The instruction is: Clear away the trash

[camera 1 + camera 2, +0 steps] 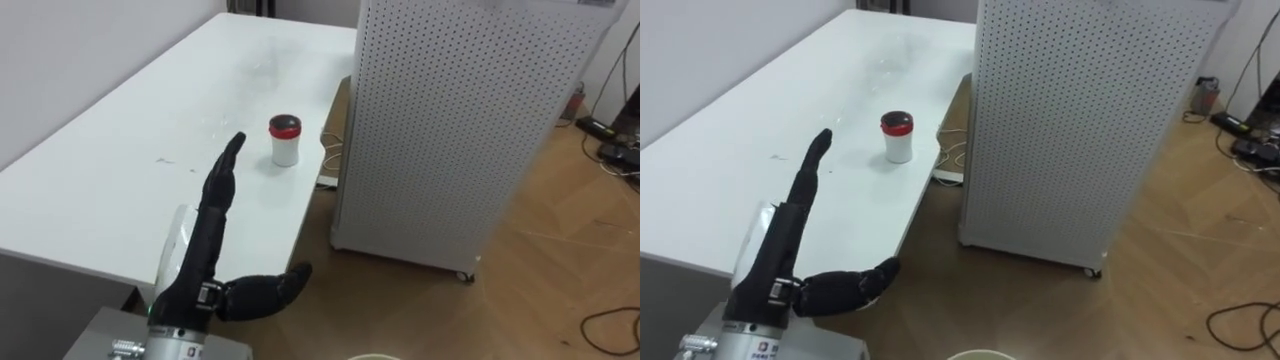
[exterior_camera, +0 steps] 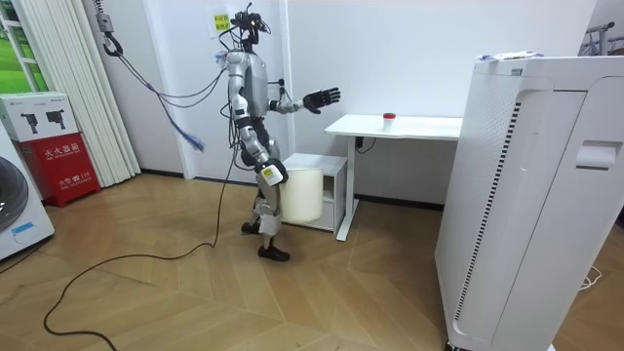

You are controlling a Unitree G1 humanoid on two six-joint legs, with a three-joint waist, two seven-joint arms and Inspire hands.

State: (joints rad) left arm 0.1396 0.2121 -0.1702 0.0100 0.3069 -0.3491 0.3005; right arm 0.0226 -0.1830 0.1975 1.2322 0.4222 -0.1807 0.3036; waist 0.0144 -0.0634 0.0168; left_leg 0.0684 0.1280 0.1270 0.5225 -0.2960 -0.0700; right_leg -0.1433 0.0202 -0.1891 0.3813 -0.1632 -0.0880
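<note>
White, red-capped garbage pot (image 1: 285, 140) upright on table (image 1: 110, 180) near its edge, just ahead of left hand (image 1: 200, 255), splayed and empty: risk of tipping or shoving it off toward perforated cabinet (image 1: 450, 130) by straight-fingered contact before curling.

Open robot hand (image 1: 205, 250), red-lidded jar perhaps (image 1: 284, 141), table (image 1: 110, 190)
</note>
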